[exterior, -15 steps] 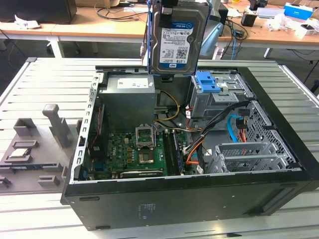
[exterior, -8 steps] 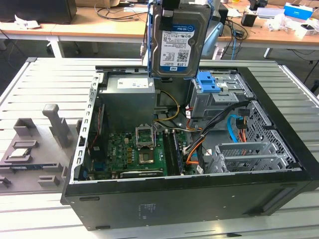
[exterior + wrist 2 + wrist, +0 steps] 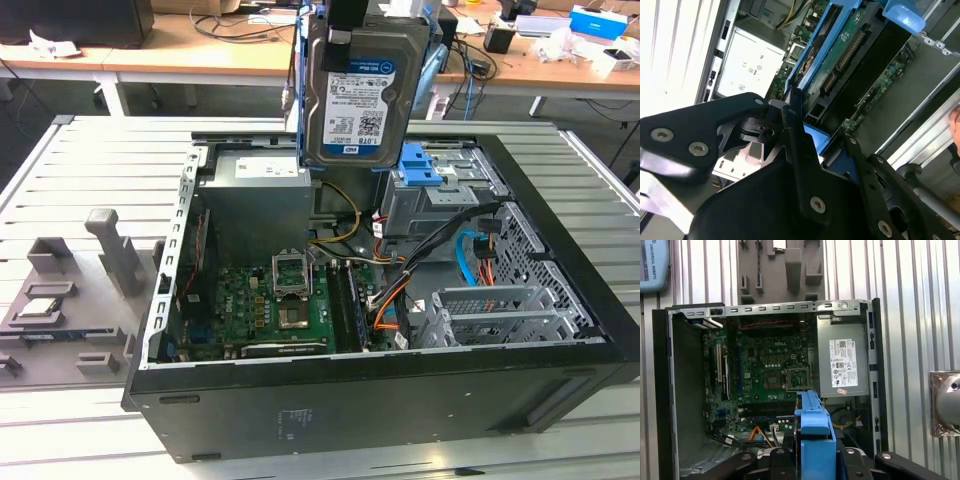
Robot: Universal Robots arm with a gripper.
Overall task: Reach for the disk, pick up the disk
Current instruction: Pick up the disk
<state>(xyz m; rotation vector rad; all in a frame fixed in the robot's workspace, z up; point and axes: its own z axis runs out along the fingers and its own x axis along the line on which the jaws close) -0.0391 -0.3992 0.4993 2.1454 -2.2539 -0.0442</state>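
The disk (image 3: 363,95), a silver hard drive with a white-and-blue label and a blue bracket along its sides, hangs upright in the air above the open computer case (image 3: 370,410). It is clear of the drive cage. My gripper (image 3: 347,28) is shut on its top edge. In the second wrist view the black fingers (image 3: 795,135) clamp the blue bracket, and the disk's green circuit side (image 3: 850,47) runs away from them. In the first wrist view the bracket's blue edge (image 3: 813,415) sticks out between the gripper's (image 3: 815,452) fingers, over the case.
Below the disk lie the motherboard (image 3: 270,300), the silver power supply (image 3: 255,190) and the grey drive cage with its blue latch (image 3: 425,168). Cables (image 3: 400,270) cross the case's middle. A grey fixture (image 3: 60,295) sits on the slatted table at the exterior view's left.
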